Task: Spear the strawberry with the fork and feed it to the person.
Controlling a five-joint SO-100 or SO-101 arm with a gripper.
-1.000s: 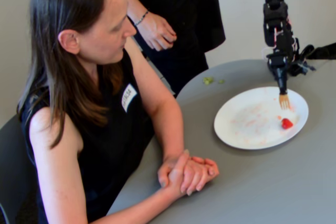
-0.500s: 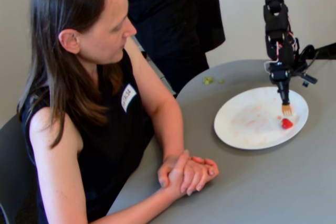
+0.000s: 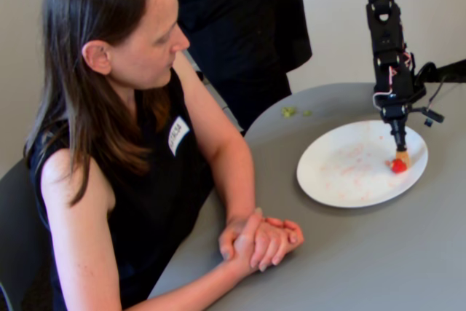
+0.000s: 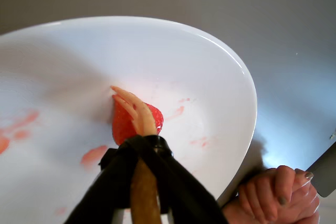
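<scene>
The strawberry (image 3: 398,166), a small bright red chunk, lies near the right rim of the white plate (image 3: 342,180). The orange-tan fork (image 3: 401,156) points straight down from the black arm, and its tines touch the strawberry. In the wrist view the fork (image 4: 137,109) lies over the strawberry (image 4: 122,125), with its tips on the plate (image 4: 210,72). My gripper (image 3: 397,132) is shut around the fork handle; it also shows in the wrist view (image 4: 139,148). The person (image 3: 131,107) sits at left, looking at the plate, with her clasped hands (image 3: 258,242) on the table.
Pink smears mark the plate. Small green bits (image 3: 289,111) lie on the grey round table (image 3: 378,260) behind the plate. A standing figure in black (image 3: 240,27) is behind the person. Her hands also show in the wrist view (image 4: 278,192), beside the plate's edge.
</scene>
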